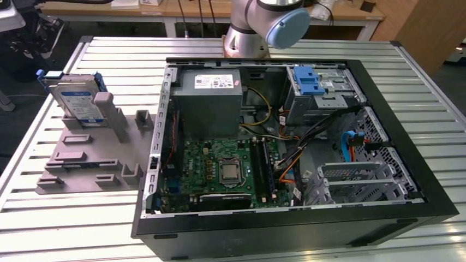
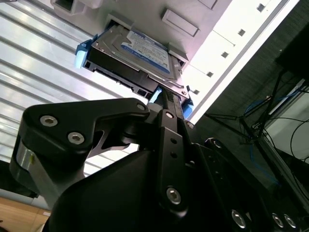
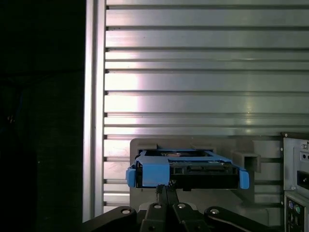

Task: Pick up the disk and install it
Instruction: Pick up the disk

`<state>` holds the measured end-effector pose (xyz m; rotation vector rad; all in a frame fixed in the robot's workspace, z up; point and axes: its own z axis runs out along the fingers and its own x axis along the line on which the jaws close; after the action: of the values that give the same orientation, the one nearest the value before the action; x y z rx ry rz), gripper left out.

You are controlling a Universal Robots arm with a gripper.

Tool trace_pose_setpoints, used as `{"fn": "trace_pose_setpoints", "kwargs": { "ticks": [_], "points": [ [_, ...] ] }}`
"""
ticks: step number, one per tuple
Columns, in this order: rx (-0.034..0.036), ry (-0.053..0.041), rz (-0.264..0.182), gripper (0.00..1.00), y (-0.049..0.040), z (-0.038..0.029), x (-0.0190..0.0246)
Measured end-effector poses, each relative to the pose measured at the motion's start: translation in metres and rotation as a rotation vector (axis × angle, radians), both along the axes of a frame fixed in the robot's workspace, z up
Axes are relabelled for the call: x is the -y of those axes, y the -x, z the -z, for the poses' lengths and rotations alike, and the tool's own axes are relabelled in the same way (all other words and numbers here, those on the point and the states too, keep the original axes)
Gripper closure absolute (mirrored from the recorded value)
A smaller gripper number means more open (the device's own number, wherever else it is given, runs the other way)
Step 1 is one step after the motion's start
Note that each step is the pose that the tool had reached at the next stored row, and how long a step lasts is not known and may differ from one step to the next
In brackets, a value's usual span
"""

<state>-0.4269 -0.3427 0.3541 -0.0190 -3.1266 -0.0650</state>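
Disk (image 1: 76, 101) stands on one short end, label facing the camera, slotted upright into a grey holder (image 1: 87, 158) that lies toward the edge of the bench (image 1: 43, 229) on the exterior view's left, its far end near the far corner on that side. The blue rail frame wraps the drive's edges, and in that view the holder alone supports it. Beside the holder, filling the middle of the slatted bench and reaching toward the edge on the exterior view's right, lies the open computer case (image 1: 291, 240), with the green motherboard (image 1: 218, 169) in its near half, a grey metal box (image 1: 211, 101) with a small white label in its far part, and a blue latch piece (image 1: 311, 79) on the drive cage near its far corner. The arm (image 1: 258, 27) rises from the bench's far edge. In the first wrist view the gripper (image 3: 162, 187) points at the disk (image 3: 188, 169), its two fingers drawn together and clasping nothing, their tips lined up with the drive's blue-framed edge. The second wrist view shows the gripper (image 2: 170, 94) aimed at one end of the disk (image 2: 140, 50), which sits in the holder (image 2: 178, 21). Neither wrist view makes clear whether tips and drive meet.
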Motion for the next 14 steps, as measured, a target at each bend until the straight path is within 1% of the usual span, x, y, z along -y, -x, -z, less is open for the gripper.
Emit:
{"fn": "trace_pose_setpoints", "kwargs": {
  "ticks": [6,8,14],
  "points": [
    [0.0,0.0,-0.006,0.89,0.0005,0.0,0.0],
    [0.0,0.0,-0.02,0.89,0.0005,0.0,0.0],
    [0.0001,0.0,-0.084,0.89,0.0005,0.0,0.0]
  ]
}}
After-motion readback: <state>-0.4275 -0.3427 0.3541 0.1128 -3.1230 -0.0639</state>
